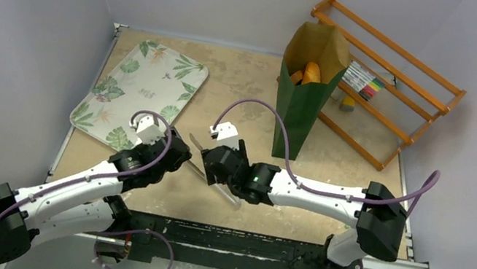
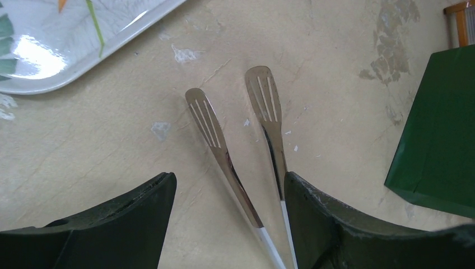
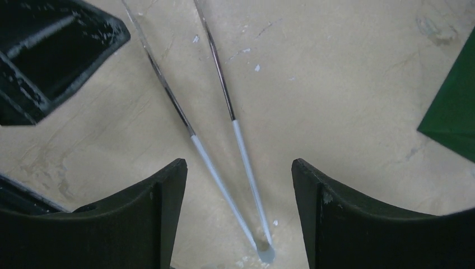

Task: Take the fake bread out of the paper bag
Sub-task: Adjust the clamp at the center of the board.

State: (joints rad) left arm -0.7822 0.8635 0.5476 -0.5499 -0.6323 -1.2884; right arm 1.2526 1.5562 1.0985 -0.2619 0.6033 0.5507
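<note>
Counts: one tall dark green paper bag (image 1: 302, 112), one pair of metal tongs (image 2: 223, 148), one floral tray (image 1: 144, 85), one orange wooden rack (image 1: 400, 63), two grippers of mine.
Bread: at least two orange-brown fake bread pieces (image 1: 312, 72) show in the bag mouth; any deeper ones are hidden.
Bag: upright at the back, just right of centre, of the beige mottled counter (image 1: 244, 84), top open, brown kraft lining, flat creased sides, just in front of the rack.
Tongs: two slim shiny arms with slotted rounded tips, white towards the joined end, lying flat on the counter between my arms.
Left gripper (image 2: 229, 178): black fingers spread wide over the tip half of the tongs; nothing clamped, one tong arm runs close along my right-hand finger.
Right gripper (image 3: 238, 165): fingers spread wide astride the white joined end, clear gaps on both sides, nothing held.
Tray: rounded rectangle, glossy white with green leaf print, far left, well apart from the bag.
</note>
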